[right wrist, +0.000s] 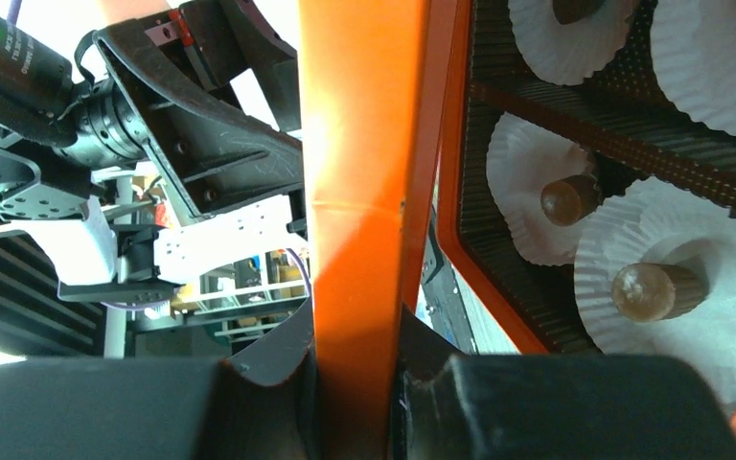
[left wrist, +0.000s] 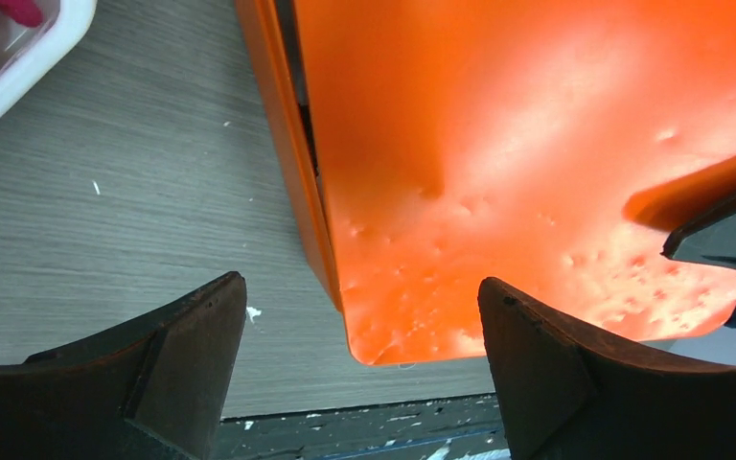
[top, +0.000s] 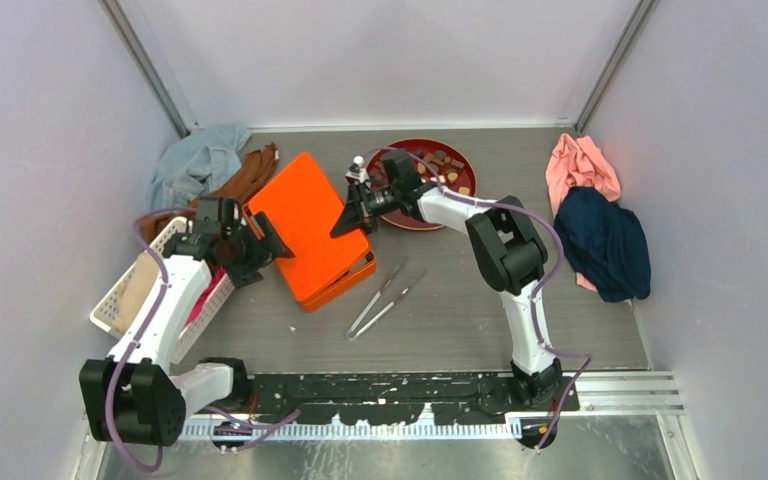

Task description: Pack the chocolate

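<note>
- R side: the right gripper (top: pixel 353 214) is clenching the right long edge of the orange lid (top: pixel 305 215), abt mid-length. Wrist cam is showing both fingers pinching the rim w/ no gap.
- L side: the left gripper (left wrist: pixel 359 316) is sitting released, jaws wide, by the opposite long edge. It's grasping nothing, and the lid's corner is lying just ahead of the fingers.
- The lid is tilting up off the box base (top: pixel 345 280) on the R side and meeting it along the L edge. I'm guessing that's the hinge side, but can't confirm.
- I'm seeing chocolate (top: pixel 445 168) in 2 spots. Loose pieces are lying on the red plate (top: pixel 460 155) at the far side of the table. A few brown pieces are sitting upright in white paper cups (right wrist: pixel 517 163) inside the box, showing under the raised lid.
- Key relation: the box's long axis is running far-left to near-right. The plate is lying just beyond and to the R of the right gripper, so the R arm is much nearer the loose pieces. The L arm is sitting across the box, well apart from them.
- My read: the R arm is tied up holding the lid. So either the L takes over the lid or the lid gets swung fully over before more pieces go in.
- Tweezers (top: pixel 380 297) are lying on the table near the box's near-right side, nobody holding them.
</note>
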Robot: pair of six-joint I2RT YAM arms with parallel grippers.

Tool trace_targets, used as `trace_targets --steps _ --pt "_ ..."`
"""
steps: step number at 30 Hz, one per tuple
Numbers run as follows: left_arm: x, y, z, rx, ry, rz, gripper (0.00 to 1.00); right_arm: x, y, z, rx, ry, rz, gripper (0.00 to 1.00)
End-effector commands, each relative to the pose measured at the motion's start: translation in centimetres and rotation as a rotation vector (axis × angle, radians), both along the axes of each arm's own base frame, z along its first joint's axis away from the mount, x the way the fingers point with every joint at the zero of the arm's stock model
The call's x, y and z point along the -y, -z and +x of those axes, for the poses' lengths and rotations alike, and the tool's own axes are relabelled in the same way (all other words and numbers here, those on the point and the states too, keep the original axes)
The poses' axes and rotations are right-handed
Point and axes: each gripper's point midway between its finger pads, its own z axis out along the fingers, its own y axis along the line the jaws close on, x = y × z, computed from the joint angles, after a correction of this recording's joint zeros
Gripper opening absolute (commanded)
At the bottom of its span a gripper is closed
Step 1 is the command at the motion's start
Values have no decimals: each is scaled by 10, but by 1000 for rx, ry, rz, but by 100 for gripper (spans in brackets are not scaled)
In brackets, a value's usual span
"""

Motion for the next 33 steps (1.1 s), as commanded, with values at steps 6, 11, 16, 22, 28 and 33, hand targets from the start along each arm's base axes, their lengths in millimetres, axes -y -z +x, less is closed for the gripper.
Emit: trace_targets --steps 6,11,16,22,28,33 --pt "1 -19 20 104 -13 -23 91 -7 -43 -1 3 -81 217 2" --pt "2 -12 20 93 -23 -45 91 -7 -54 -1 -75 -141 340 1" --pt "0 -13 20 94 -29 -46 91 -7 -47 -1 -71 -132 341 1" --pt "-1 -10 24 87 -35 -49 91 -8 -39 1 -91 -123 333 1" --pt "-6 -14 27 94 -61 -46 90 -5 -35 2 -91 -113 329 1" --pt "-14 -35 30 158 -104 -45 90 -1 -30 7 -112 -81 327 1"
